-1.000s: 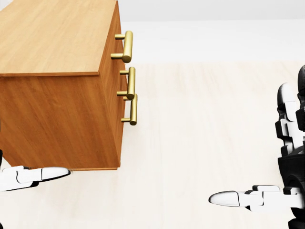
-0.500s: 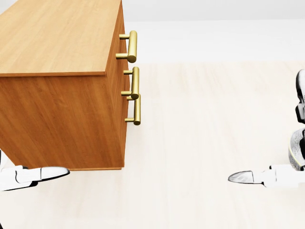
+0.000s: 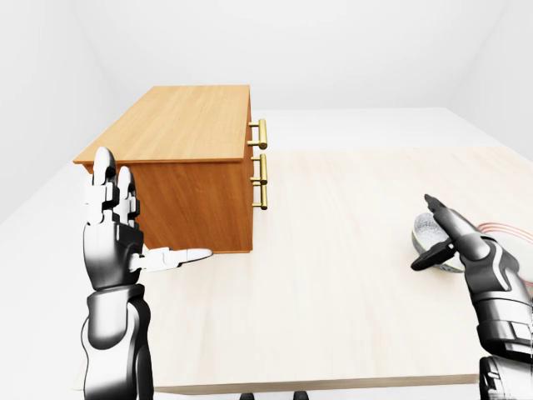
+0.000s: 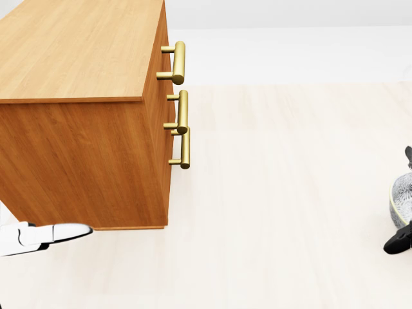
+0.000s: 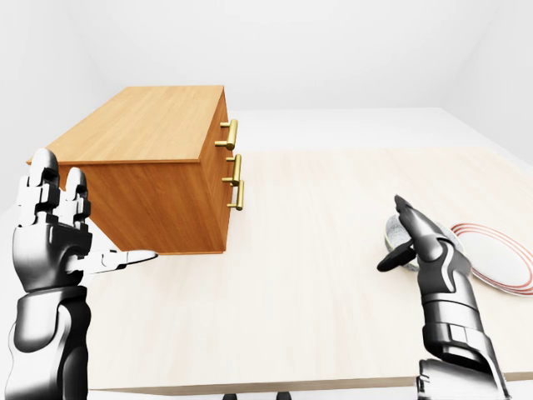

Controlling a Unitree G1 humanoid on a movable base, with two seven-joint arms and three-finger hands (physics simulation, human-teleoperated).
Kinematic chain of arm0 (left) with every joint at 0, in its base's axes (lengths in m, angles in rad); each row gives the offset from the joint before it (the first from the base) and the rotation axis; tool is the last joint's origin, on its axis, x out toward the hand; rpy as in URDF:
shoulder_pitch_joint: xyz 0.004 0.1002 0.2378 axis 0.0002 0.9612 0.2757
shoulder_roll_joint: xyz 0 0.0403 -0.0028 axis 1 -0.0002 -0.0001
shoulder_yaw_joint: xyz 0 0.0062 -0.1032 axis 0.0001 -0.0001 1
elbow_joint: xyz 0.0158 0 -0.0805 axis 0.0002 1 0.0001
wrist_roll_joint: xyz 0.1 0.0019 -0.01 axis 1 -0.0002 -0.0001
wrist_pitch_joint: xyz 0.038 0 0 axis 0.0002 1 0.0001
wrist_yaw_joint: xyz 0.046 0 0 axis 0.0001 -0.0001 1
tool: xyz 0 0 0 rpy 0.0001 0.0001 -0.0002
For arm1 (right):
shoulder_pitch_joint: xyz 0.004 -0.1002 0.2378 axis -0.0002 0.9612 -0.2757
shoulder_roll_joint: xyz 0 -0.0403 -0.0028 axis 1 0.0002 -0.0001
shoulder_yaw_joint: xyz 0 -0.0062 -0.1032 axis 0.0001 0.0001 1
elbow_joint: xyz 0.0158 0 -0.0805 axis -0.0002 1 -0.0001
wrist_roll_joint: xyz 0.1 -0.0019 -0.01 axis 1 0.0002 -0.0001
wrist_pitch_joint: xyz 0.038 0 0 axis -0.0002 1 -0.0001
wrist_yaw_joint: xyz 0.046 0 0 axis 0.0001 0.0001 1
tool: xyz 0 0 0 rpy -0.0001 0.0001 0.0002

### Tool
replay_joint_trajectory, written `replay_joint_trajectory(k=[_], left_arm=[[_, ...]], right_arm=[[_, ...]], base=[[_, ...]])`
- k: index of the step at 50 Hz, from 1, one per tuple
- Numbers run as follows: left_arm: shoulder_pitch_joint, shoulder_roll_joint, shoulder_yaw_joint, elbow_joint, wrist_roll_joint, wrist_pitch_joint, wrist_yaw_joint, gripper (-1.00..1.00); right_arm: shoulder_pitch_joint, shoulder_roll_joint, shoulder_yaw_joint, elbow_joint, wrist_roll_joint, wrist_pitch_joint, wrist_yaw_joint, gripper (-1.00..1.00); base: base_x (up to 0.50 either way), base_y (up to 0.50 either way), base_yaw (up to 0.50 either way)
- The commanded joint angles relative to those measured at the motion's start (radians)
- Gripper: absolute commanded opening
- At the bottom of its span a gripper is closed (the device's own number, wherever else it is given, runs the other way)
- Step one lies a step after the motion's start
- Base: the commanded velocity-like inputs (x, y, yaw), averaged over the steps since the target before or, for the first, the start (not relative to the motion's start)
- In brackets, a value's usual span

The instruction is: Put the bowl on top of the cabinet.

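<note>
Cabinet [image 3: 183, 125]: wooden, on table [image 3: 333, 292] toward its far left corner, top bare. Three brass handles [image 3: 261, 162] on face turned to table's right edge.

Bowl [image 3: 426, 232]: grey, patterned, on table near right edge, just beside red-ringed plate [image 5: 500, 258], well apart from cabinet.

Right hand [image 3: 466, 250]: open at bowl, fingers stretched over rim, thumb at near side. Contact unclear, no closed grip seen.

Left hand [image 3: 112, 242]: open, empty, fingers upright, thumb pointing at cabinet's lower near corner.
</note>
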Motion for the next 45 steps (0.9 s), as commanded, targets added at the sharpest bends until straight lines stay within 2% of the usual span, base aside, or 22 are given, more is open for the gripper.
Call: replay_joint_trajectory(k=[1,8,20,36,37,38,39,45], left_arm=[[0.007,-0.012,-0.026,0.064,0.014,0.0,0.003,1.0],[0.007,-0.012,-0.03,0.073,0.016,0.0,0.004,1.0],[0.008,-0.013,-0.032,0.074,0.016,0.0,0.004,1.0],[0.008,-0.013,-0.034,0.079,0.02,0.0,0.006,1.0],[0.008,-0.013,-0.036,0.079,0.021,0.0,0.006,1.0],[0.009,-0.014,-0.037,0.077,0.022,0.0,0.005,1.0],[0.008,-0.013,-0.036,0.076,0.021,0.0,0.005,1.0],[0.006,-0.014,-0.038,0.081,0.022,0.0,0.006,1.0]], right_arm=[[-0.212,-0.091,0.158,0.603,-0.172,0.0,0.034,1.0],[-0.231,-0.061,0.188,0.675,-0.177,0.0,0.011,1.0],[-0.248,-0.063,0.198,0.698,-0.185,0.0,-0.01,1.0],[-0.181,-0.052,0.186,0.724,-0.137,0.0,-0.037,1.0],[-0.181,-0.054,0.184,0.724,-0.133,0.0,-0.04,0.0],[-0.181,-0.057,0.183,0.724,-0.129,0.0,-0.044,-0.78],[-0.179,-0.057,0.182,0.723,-0.125,0.0,-0.039,-1.0],[-0.176,-0.057,0.186,0.721,-0.121,0.0,-0.039,-1.0]], base=[[0.0,0.0,0.0],[0.0,0.0,0.0],[0.0,0.0,0.0],[0.0,0.0,0.0],[0.0,0.0,0.0],[0.0,0.0,0.0],[0.0,0.0,0.0],[0.0,0.0,0.0]])
